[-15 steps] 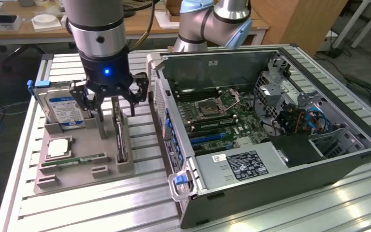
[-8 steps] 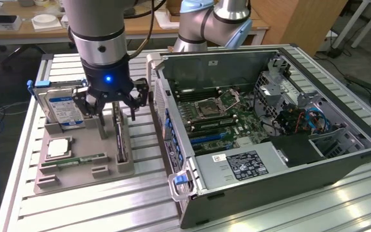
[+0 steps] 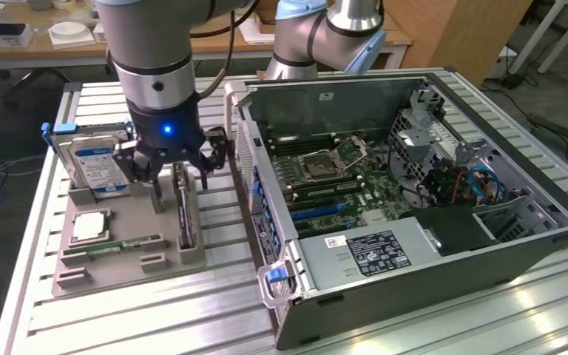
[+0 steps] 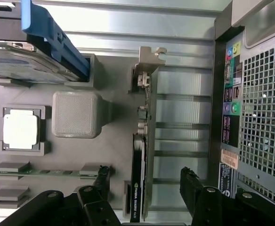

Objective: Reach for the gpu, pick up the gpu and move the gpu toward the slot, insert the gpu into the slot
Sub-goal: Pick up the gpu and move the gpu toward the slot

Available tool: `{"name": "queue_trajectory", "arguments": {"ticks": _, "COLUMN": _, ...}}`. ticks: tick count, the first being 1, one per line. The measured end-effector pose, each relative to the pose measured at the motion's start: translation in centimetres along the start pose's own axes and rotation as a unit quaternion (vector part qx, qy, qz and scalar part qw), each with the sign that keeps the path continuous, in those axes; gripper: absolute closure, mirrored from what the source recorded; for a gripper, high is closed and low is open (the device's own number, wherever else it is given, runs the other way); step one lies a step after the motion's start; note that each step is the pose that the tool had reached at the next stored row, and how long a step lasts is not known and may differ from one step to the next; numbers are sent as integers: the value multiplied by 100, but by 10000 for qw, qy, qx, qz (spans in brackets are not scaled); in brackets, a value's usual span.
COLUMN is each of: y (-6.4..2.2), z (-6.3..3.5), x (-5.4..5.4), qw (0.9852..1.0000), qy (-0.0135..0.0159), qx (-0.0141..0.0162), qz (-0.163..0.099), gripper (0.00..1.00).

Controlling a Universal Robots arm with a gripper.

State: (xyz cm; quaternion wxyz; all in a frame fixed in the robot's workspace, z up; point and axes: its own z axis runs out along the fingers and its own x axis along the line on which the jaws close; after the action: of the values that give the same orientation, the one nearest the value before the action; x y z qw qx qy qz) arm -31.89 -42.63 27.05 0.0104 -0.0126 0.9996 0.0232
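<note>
**Claw Poised Wide Over the GPU**

The claw (image 3: pixel 177 180) hung low over the grey holder (image 3: pixel 126 270) on the slatted metal tabletop (image 3: pixel 166 318), its jaws spread wide and gripping nothing. The gpu (image 3: pixel 183 214) stood on its long edge in the holder, on the side nearest the open computer case (image 3: pixel 413 259). In the wrist view the claw (image 4: pixel 145 184) had its dark fingers (image 4: pixel 190 181) on either side of the gpu (image 4: pixel 142 155), with a gap showing between each finger and the card. A blue-labelled hard drive (image 3: pixel 101 168) stood in the same holder, to the exterior view's left of the claw. A square processor chip (image 3: pixel 89 225) and a green memory stick (image 3: pixel 116 246) lay nearer the camera. The motherboard (image 3: pixel 339 177) lay exposed inside the case.
</note>
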Motion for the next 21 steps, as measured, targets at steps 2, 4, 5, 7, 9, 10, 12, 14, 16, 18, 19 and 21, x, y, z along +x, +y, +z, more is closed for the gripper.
{"name": "queue_trajectory", "arguments": {"ticks": 2, "y": -4, "z": 26, "x": 0, "qw": 10000, "qy": 0, "qx": 0, "qz": 0, "gripper": 29}}
{"name": "queue_trajectory", "arguments": {"ticks": 4, "y": -6, "z": 50, "x": 2, "qw": 10000, "qy": 0, "qx": -1, "qz": 1, "gripper": 29}}
{"name": "queue_trajectory", "arguments": {"ticks": 5, "y": -8, "z": 62, "x": 2, "qw": 10000, "qy": 0, "qx": -2, "qz": 0, "gripper": 29}}
{"name": "queue_trajectory", "arguments": {"ticks": 7, "y": -9, "z": 84, "x": 2, "qw": 10000, "qy": 1, "qx": -3, "qz": 0, "gripper": 29}}
{"name": "queue_trajectory", "arguments": {"ticks": 9, "y": -10, "z": 105, "x": 2, "qw": 10000, "qy": 0, "qx": -8, "qz": 0, "gripper": 29}}
{"name": "queue_trajectory", "arguments": {"ticks": 10, "y": -11, "z": 117, "x": 3, "qw": 10000, "qy": 0, "qx": -12, "qz": 1, "gripper": 29}}
{"name": "queue_trajectory", "arguments": {"ticks": 12, "y": -13, "z": 138, "x": 3, "qw": 10000, "qy": -1, "qx": -16, "qz": 1, "gripper": 29}}
{"name": "queue_trajectory", "arguments": {"ticks": 14, "y": -17, "z": 157, "x": 4, "qw": 10000, "qy": 0, "qx": -15, "qz": 0, "gripper": 29}}
{"name": "queue_trajectory", "arguments": {"ticks": 16, "y": -21, "z": 181, "x": 4, "qw": 10000, "qy": 0, "qx": -16, "qz": 1, "gripper": 29}}
{"name": "queue_trajectory", "arguments": {"ticks": 18, "y": -23, "z": 210, "x": 5, "qw": 10000, "qy": 0, "qx": -16, "qz": 1, "gripper": 29}}
{"name": "queue_trajectory", "arguments": {"ticks": 19, "y": -23, "z": 224, "x": 5, "qw": 10000, "qy": -1, "qx": -16, "qz": 1, "gripper": 29}}
{"name": "queue_trajectory", "arguments": {"ticks": 21, "y": -25, "z": 253, "x": 6, "qw": 10000, "qy": 0, "qx": -16, "qz": 1, "gripper": 29}}
